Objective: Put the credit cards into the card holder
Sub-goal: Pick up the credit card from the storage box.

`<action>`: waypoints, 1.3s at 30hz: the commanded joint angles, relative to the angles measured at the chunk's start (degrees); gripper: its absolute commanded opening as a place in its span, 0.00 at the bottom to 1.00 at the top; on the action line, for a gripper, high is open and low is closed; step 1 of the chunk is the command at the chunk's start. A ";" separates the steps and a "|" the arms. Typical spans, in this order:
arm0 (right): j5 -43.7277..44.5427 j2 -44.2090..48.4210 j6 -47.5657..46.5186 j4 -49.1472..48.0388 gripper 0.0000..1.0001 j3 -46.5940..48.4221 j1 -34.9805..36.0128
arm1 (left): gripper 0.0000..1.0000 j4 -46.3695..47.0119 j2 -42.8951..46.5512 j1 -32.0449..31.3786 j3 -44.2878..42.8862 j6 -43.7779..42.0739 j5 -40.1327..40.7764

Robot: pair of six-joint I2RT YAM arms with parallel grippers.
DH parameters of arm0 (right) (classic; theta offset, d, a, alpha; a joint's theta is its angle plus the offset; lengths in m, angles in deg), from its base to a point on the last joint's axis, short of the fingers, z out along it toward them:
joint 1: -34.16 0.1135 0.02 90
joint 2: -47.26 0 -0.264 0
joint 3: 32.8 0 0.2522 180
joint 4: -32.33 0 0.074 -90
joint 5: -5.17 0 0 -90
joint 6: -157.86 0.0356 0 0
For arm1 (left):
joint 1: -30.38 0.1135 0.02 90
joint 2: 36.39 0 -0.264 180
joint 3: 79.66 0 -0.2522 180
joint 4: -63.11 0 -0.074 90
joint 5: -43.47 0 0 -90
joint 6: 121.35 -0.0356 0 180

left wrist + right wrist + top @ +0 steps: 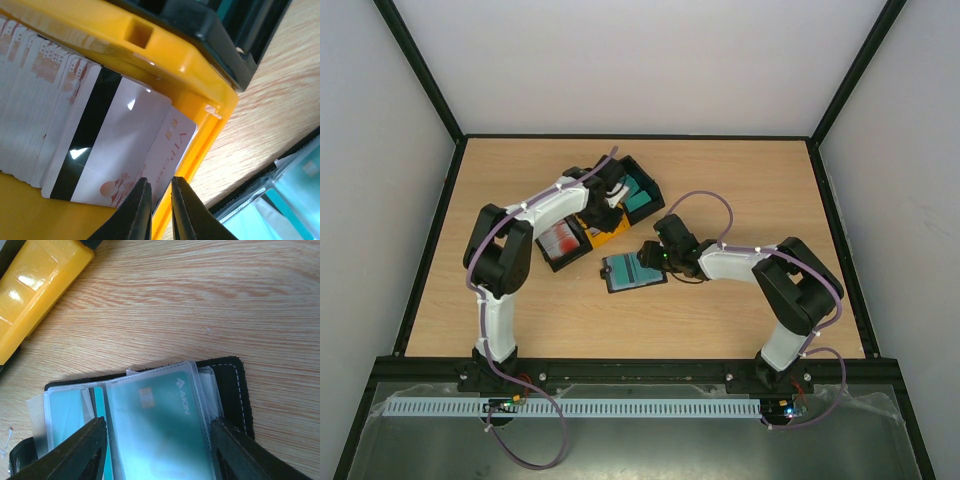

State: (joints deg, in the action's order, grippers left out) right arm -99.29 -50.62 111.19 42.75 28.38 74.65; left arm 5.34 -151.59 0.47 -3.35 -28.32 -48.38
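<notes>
The black card holder point(625, 272) lies open on the table, with a teal credit card point(160, 415) in its clear top sleeve. My right gripper point(158, 423) is open, one finger on each side of that sleeve, low over the holder point(235, 385). My left gripper point(161, 181) is down in the yellow bin point(190, 70), beside a row of white credit cards point(30, 100). The front one shows its dark stripe point(87, 145), and a VIP card point(175, 140) leans behind it. The left jaws stand a narrow gap apart with that card's lower corner running between them; whether they pinch it is unclear.
A black bin point(642, 195) of teal cards sits behind the yellow bin point(595, 228). Another black bin point(560, 243) with red-and-white cards sits to its left. All three crowd close together near the holder. The right wrist view shows a yellow bin corner point(35, 285).
</notes>
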 commanded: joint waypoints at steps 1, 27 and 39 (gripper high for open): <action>0.14 -0.49 0.34 0.78 0.56 0.55 -0.06 | 0.10 -0.04 1.04 0.46 0.80 0.22 0.00; -2.47 11.37 -0.09 -0.92 0.58 2.87 -0.23 | 0.03 6.67 19.27 4.46 4.78 10.83 -1.77; -14.36 21.36 12.92 -25.18 0.77 0.18 -0.90 | 0.03 33.23 43.55 8.97 24.50 35.32 -24.26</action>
State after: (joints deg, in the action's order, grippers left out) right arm -109.30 -32.04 117.71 30.14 29.27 74.08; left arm 25.51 -113.56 8.20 17.06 -4.06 -61.12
